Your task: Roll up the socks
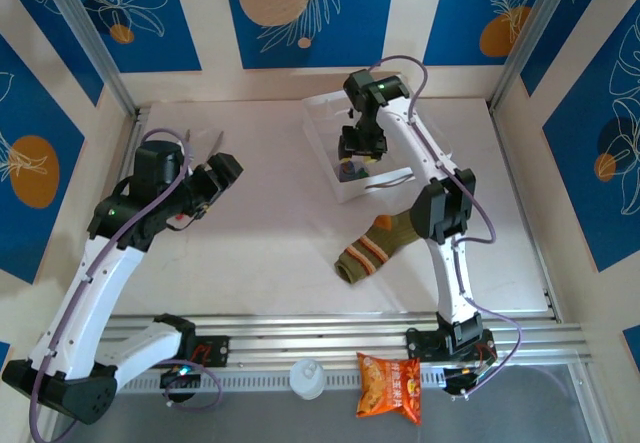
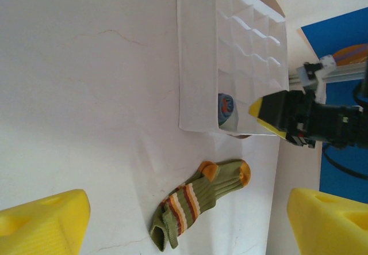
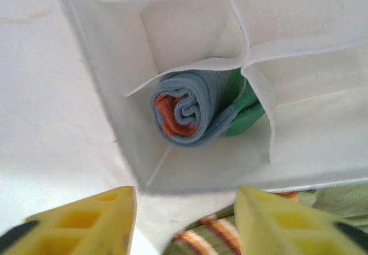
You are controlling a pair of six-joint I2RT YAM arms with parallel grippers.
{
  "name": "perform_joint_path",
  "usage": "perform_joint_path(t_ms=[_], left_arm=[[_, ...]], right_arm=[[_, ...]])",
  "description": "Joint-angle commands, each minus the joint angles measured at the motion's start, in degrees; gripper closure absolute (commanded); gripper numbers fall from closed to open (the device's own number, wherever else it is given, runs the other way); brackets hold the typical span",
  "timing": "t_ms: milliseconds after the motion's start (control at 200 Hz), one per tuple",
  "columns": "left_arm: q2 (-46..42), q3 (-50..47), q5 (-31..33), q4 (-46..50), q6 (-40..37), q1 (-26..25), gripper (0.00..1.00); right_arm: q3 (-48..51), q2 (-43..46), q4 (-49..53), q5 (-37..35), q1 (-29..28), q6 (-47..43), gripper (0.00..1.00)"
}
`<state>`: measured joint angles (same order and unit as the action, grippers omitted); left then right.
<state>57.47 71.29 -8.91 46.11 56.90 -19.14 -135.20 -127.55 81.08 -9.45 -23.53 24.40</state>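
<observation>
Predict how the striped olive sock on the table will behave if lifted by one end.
The olive sock lies flat and limp, so it would probably droop. Its ribbed knit looks grippy, unlikely to slip. Pushed, it may bunch.

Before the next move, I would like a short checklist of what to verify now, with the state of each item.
1. Rolled grey sock sits in a compartment of the box: ok.
2. Half-open right gripper holds nothing: ok.
3. Open left gripper is empty: ok.
4. Rolling of striped sock done: not ok, it lies flat beside the box.
5. Clearance between right arm and striped sock: ok.
</observation>
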Motion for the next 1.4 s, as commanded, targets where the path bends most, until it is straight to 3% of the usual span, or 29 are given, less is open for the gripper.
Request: perform_joint_path(t_ms=[0,140,295,455,635,800,900,1065,1175,1275,1395], left_arm=[[-0.8,-0.3,-0.3,-0.8,0.5,0.5,0.12],[-1.1,-0.5,-0.6,-0.6,0.6,0.5,0.12],[-1.9,-0.6,-0.3,0.2,0.6,0.5,0.12],[-2.7,-1.0,0.1,0.6,0.6,0.6,0.12],[-2.3,-0.9,-0.1,0.2,0.6,0.7,0.12],[-1.7,-0.9,-0.4,-0.3,0.6,0.7,0.12],[-1.5,-1.4,-1.0,-0.3,0.0,0.7,0.12],[-0.3,-5.2,-6.9,-1.5,-1.4,0.8,0.15],[1.7,-11.0,-14.9,-6.8,-1.6,0.4,0.26],[5.5,-15.3,-18.9,-13.3,-2.5,-3.4,0.37],[13.1,-15.4,-18.3,-16.7,-5.7,-11.3,0.41]], right_arm=[[4.8,1.6,-5.4,1.9,0.4,0.4,0.65],[4.4,-2.9,-7.3,4.0,0.6,0.5,0.8],[4.0,-6.8,-7.3,4.8,0.7,1.6,0.87],[9.0,-6.6,-8.9,5.0,0.9,3.4,0.88],[8.2,-2.2,-9.2,3.0,1.0,3.4,0.87],[8.7,5.7,-10.0,-2.3,1.2,4.4,0.73],[18.5,14.3,-15.0,-4.7,1.4,6.5,0.67],[46.1,31.9,-25.9,-3.9,0.8,16.8,0.66],[65.3,41.7,-36.1,0.4,0.6,23.3,0.54],[76.0,45.5,-44.3,3.5,1.8,28.1,0.52],[83.7,45.7,-50.2,4.5,4.2,32.2,0.52]])
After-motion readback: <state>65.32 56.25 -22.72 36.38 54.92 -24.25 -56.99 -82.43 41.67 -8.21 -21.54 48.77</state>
